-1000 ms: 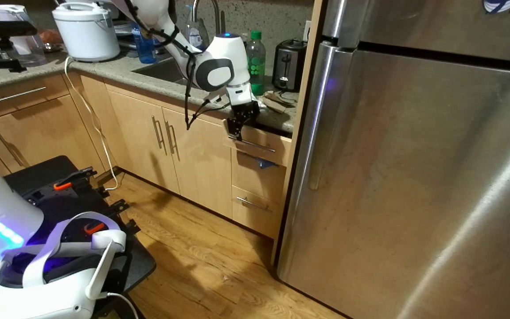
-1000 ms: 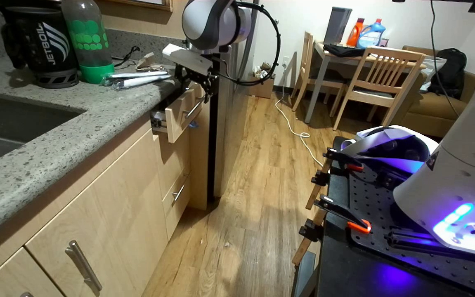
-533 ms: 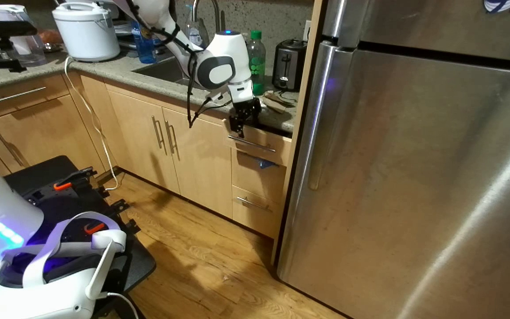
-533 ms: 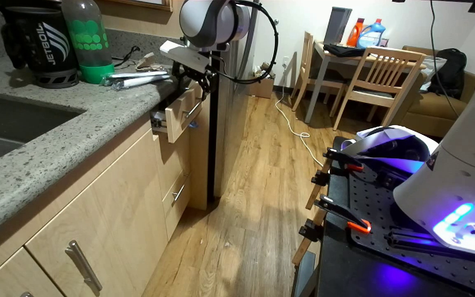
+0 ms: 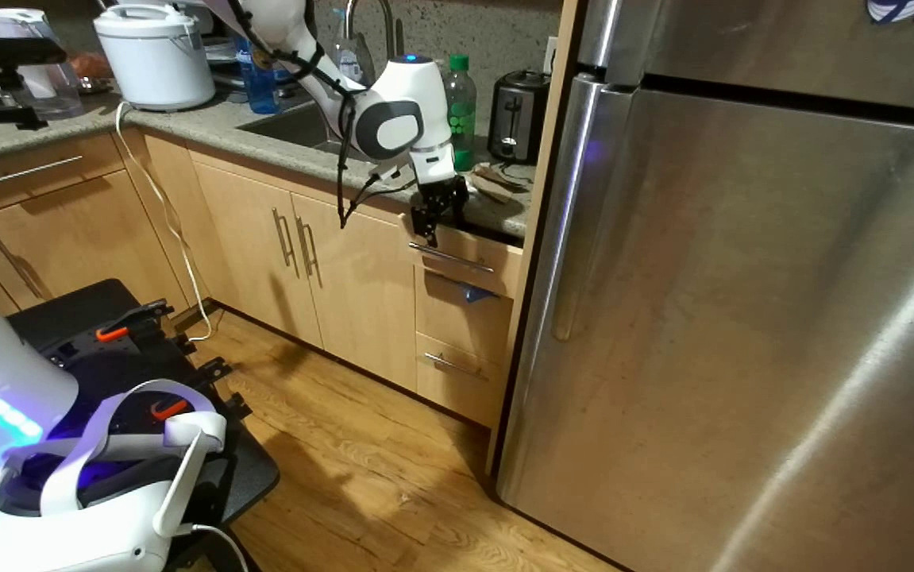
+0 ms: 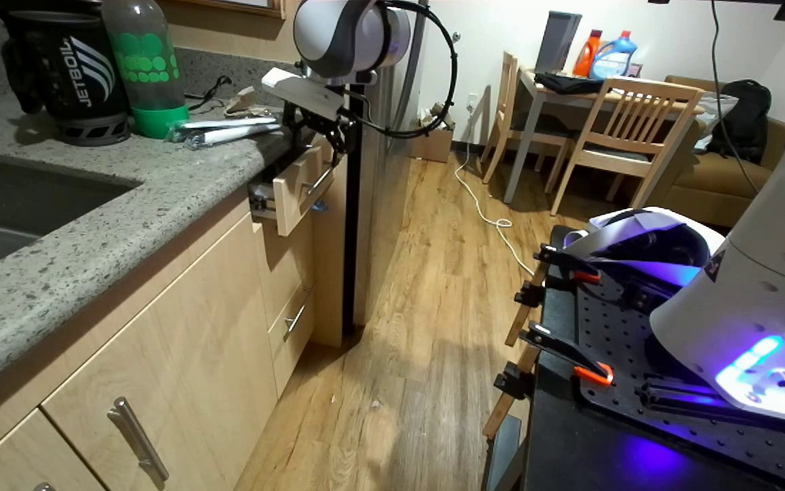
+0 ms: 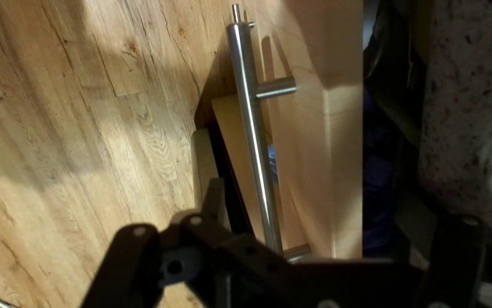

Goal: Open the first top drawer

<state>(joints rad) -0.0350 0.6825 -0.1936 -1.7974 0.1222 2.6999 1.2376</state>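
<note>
The first top drawer has a light maple front with a silver bar handle and stands partly pulled out. It also shows in an exterior view, with its side rail visible. My gripper is above the drawer's far-from-fridge end, also seen in an exterior view. In the wrist view the gripper is open, its fingers wide apart. The drawer front and handle lie between them. One finger is outside the handle, the other on the inner side. Contact cannot be told.
The fridge stands right beside the drawers. The stone counter edge overhangs the drawer box. Wrapped utensils and a green-based bottle stand on the counter. A dark blue item lies inside the drawer. A blue scrap shows below.
My gripper has shifted a little toward the counter, so its front fingertip now sits just above the handle line. The drawer has not visibly moved.
</note>
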